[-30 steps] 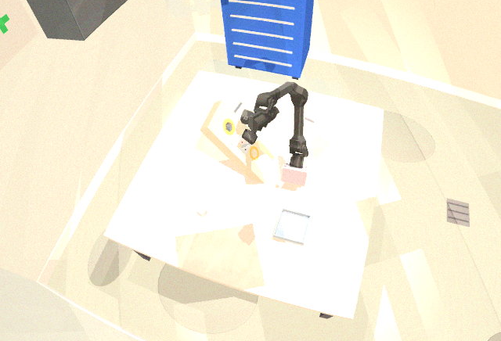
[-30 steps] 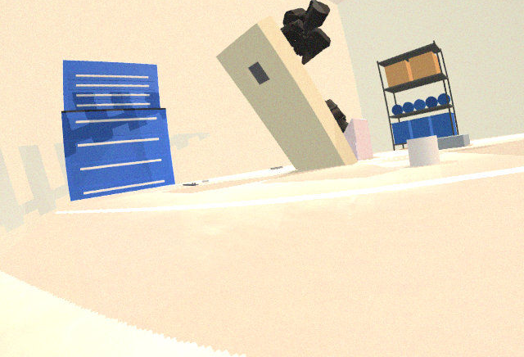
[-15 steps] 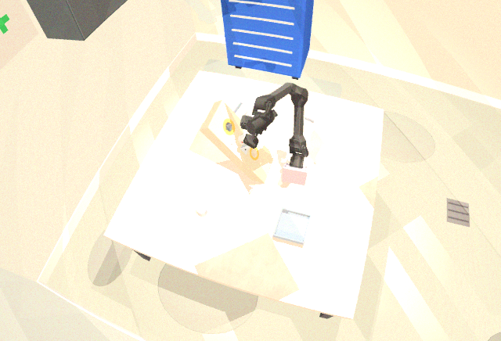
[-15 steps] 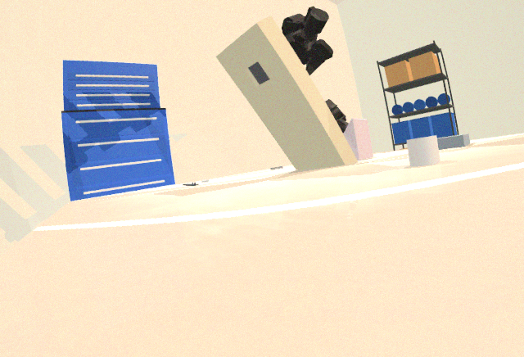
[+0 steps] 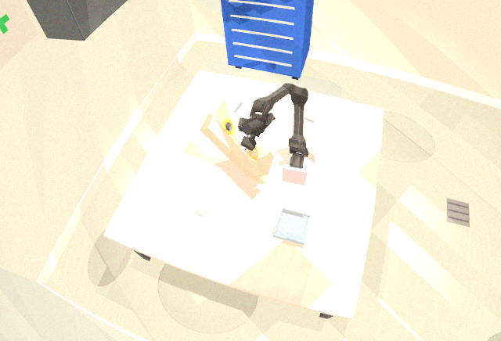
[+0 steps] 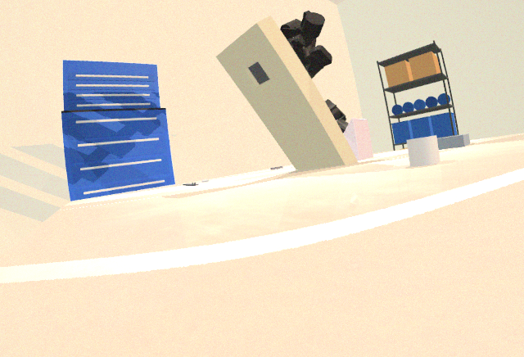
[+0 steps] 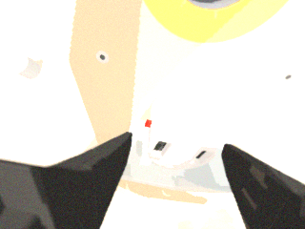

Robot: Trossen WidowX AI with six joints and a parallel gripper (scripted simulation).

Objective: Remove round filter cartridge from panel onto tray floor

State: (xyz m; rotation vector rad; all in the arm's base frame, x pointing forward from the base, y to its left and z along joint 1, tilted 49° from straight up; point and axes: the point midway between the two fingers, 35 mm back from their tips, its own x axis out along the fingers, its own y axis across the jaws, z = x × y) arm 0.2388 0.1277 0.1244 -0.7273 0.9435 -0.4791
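Note:
The sloping service panel [image 5: 210, 129] [image 6: 291, 120] [image 7: 191, 91] has a yellow ring [image 5: 228, 132] [image 7: 200, 33] around a dark opening in its upper part. The pale cartridge [image 7: 181, 155], with two dark slots and a red mark beside it, shows lower down near the fingertips. It is washed out, so its support and any finger contact are unclear. My gripper [image 5: 246, 147] [image 7: 176, 143] is open over the panel's lower part, one finger on each side of the cartridge in the wrist view. The shallow grey-blue tray [image 5: 289, 241] [image 6: 454, 142] lies apart from the panel.
A lower orange ring [image 5: 254, 159] is on the panel beside the fingertips. A pink block [image 5: 293, 175] [image 6: 359, 139] is by the arm's base. A white cylinder [image 5: 200, 211] [image 6: 422, 151] stands on the table. A blue tool cabinet [image 5: 263, 26] [image 6: 116, 154] stands beyond.

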